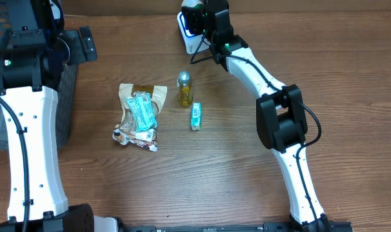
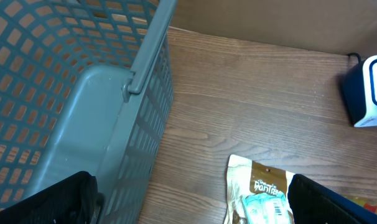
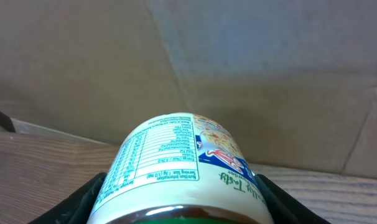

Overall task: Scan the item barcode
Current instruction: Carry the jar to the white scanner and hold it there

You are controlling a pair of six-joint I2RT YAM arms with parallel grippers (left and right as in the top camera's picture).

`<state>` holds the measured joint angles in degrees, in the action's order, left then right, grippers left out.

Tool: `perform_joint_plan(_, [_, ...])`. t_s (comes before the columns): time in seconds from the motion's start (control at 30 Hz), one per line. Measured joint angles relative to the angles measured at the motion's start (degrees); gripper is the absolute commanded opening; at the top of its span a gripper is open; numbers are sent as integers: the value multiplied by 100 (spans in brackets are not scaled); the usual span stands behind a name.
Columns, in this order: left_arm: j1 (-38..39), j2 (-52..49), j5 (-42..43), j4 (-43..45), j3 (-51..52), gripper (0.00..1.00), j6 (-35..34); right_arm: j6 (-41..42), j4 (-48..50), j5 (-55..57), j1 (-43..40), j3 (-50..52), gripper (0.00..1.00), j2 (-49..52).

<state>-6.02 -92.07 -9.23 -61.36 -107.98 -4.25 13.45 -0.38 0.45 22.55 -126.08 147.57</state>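
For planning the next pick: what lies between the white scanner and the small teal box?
A yellow bottle lies there, nearer the teal box than the scanner; the overhead view shows it.

What we cannot make out

From the right wrist, the container (image 3: 176, 171) runs off the bottom edge, and most of its label print is too small for us to read. Overhead, the right gripper (image 1: 197, 16) covers most of the scanner (image 1: 190, 44). From the left wrist, the scanner is cut by the right edge, the snack pouch (image 2: 263, 190) by the bottom, and the basket (image 2: 64, 93) by the left and top.
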Motion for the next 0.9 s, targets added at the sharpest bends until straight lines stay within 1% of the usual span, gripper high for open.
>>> perform_joint_plan(0.2, [0,0,0,0,0,99,0,2,28,-26,-2,0,15,0])
perform_joint_plan(0.27, [0,0,0,0,0,100,0,2,31,-28,0,0,17,0])
perform_joint_plan(0.63, [0,0,0,0,0,100,0,2,-59,-92,-26,0,17,-31])
perform_joint_plan(0.77, [0,0,0,0,0,100,0,4,-634,-393,-107,11,17,-291])
perform_joint_plan(0.9, [0,0,4,0,0,99,0,2,-1886,-619,-227,13,17,-940])
